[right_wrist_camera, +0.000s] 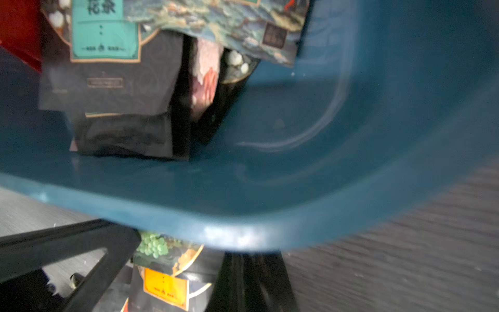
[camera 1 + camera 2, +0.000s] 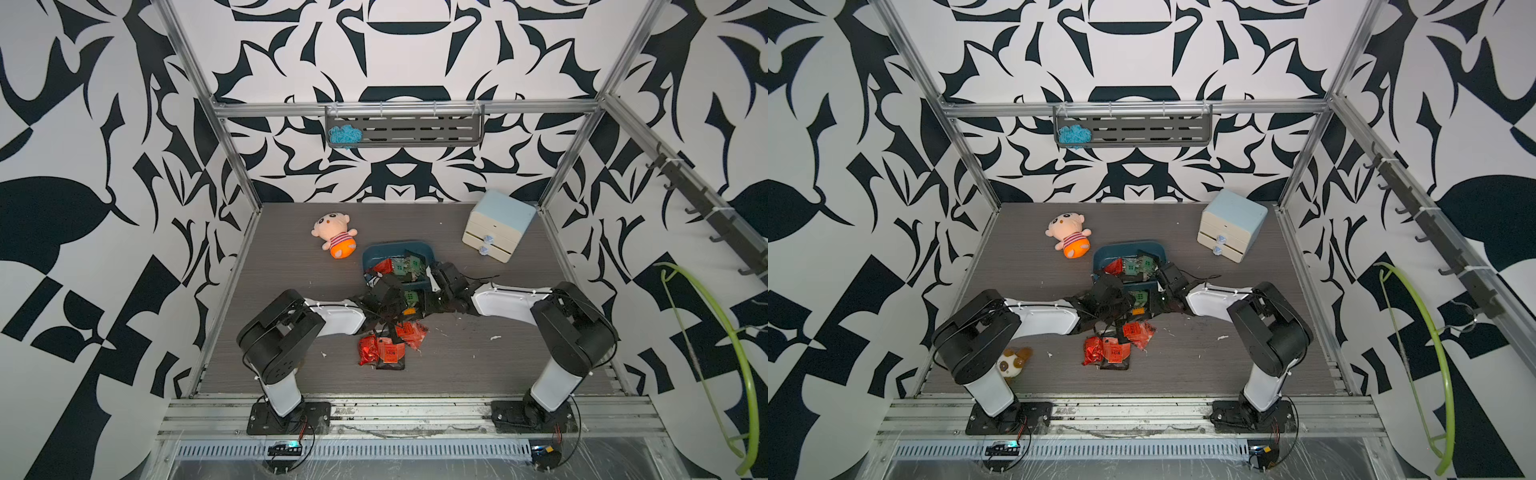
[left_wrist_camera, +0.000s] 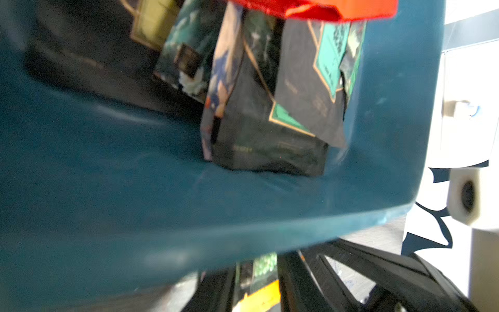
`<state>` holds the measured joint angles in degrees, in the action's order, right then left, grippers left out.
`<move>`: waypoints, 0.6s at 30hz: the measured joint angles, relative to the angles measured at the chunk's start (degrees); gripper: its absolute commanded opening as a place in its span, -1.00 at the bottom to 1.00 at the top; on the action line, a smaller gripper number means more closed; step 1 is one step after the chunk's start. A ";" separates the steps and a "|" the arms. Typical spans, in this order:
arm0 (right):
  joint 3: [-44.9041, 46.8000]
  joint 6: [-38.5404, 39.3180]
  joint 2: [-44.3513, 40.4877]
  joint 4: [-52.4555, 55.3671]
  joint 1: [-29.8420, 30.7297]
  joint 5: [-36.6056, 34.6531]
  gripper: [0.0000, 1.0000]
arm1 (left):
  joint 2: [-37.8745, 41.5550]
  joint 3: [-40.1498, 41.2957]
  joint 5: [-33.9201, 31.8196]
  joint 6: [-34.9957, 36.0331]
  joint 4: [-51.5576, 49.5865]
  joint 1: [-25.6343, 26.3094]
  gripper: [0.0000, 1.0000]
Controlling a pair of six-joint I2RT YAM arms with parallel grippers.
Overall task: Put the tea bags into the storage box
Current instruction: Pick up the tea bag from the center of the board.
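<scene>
The teal storage box [image 2: 395, 246] [image 2: 1125, 245] stands mid-table with several tea bags [image 2: 399, 266] piled inside, black with green labels and red. My right gripper [image 1: 251, 259] [image 2: 432, 286] is shut just outside the box's near right rim [image 1: 243, 235]. My left gripper [image 3: 256, 286] [image 2: 401, 300] sits just under the near rim and is open around a black tea bag with an orange label [image 3: 259, 297] [image 1: 164, 286]. More red and black tea bags [image 2: 386, 351] [image 2: 1113, 351] lie on the table in front of both arms.
A plush doll [image 2: 334, 235] lies left of the box and a cream two-drawer cabinet [image 2: 498, 224] stands at the back right. A small plush toy [image 2: 1011, 363] lies by the left arm's base. A rack with blue yarn [image 2: 345, 135] hangs on the back wall.
</scene>
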<state>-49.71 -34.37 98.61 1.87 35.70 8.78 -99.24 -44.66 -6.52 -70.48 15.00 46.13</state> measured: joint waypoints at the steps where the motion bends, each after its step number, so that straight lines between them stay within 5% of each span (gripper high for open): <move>1: 0.00 0.00 0.00 -0.02 0.00 0.07 -0.92 | -0.17 0.00 -0.02 -0.04 0.17 0.00 -0.40; 18: 0.85 -0.44 -0.70 -0.55 0.00 0.90 -0.92 | -2.29 -0.87 0.81 -0.42 0.57 -0.07 -0.99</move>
<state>-48.86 -34.81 97.91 1.32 35.70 9.67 -101.54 -45.54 -5.72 -70.89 15.57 46.06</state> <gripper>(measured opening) 0.040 0.052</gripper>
